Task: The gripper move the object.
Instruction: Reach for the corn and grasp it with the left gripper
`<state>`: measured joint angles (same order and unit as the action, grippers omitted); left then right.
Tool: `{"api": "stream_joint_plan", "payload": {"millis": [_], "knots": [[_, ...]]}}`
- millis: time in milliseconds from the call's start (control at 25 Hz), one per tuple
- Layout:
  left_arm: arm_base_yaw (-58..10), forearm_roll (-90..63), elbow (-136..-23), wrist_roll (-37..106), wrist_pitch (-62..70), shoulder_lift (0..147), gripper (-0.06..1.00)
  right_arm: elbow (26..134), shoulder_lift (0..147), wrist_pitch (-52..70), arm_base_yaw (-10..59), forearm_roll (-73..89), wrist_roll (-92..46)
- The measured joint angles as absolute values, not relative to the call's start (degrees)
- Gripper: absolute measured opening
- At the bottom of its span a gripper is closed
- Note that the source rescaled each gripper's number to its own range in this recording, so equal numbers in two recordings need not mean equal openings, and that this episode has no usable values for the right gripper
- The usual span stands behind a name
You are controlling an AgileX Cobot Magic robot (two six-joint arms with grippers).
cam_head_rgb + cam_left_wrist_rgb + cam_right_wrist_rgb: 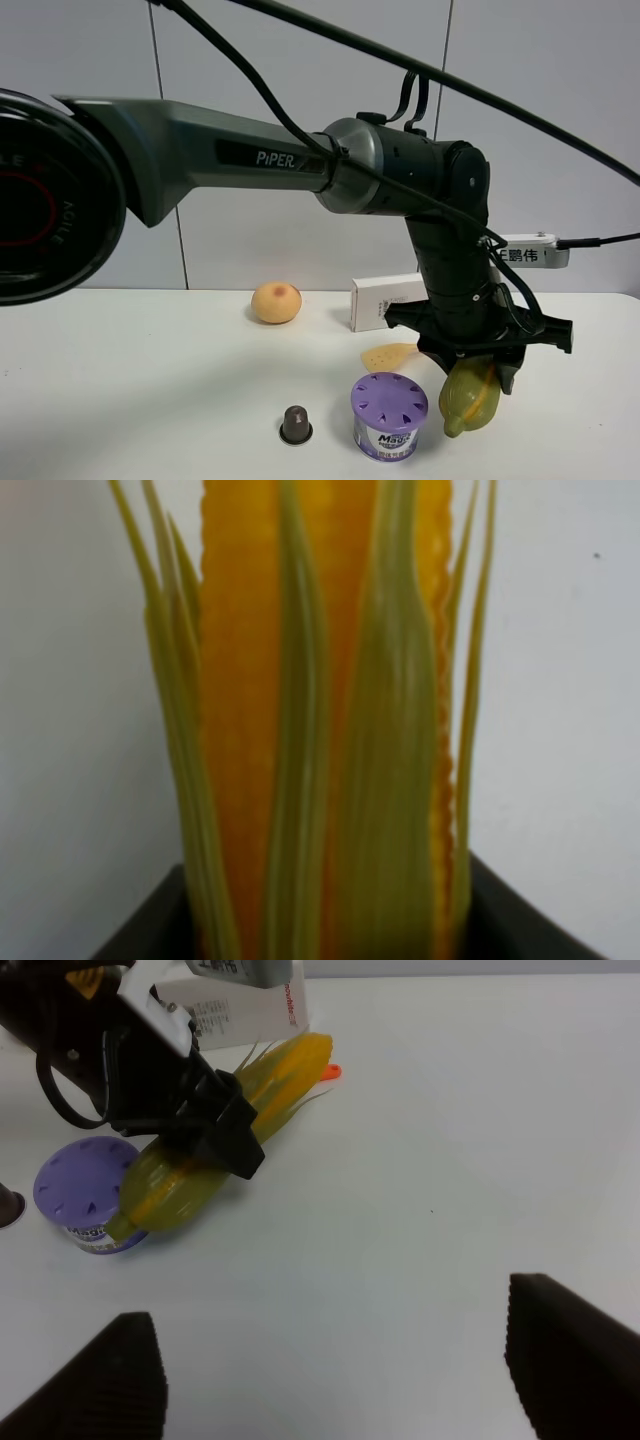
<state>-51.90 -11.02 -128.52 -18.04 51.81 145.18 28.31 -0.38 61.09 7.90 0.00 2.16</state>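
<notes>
The object is a long toy corn cob with a green husk and yellow kernels. It is held slanted over the table's right front, beside the purple can. My left gripper reaches across from the left and is shut on the cob's middle. In the left wrist view the cob fills the picture between the dark jaws. From the right wrist camera I see the cob with the left gripper clamped on it. Whether its stem end touches the table I cannot tell. My right gripper hovers open over bare table, apart from the cob.
A purple-lidded can stands right next to the cob. A brown capsule sits to the can's left. Behind are a peach-orange fruit, a white box and a yellow spatula. A white wall closes the back.
</notes>
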Motion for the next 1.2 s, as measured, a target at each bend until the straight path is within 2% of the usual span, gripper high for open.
{"api": "stream_joint_plan", "payload": {"millis": [1200], "knots": [[-51.5,-12.0,-128.5,-17.8,50.1,149.5,0.0,28.3,-0.4,61.1,7.9,0.0,2.2]]}}
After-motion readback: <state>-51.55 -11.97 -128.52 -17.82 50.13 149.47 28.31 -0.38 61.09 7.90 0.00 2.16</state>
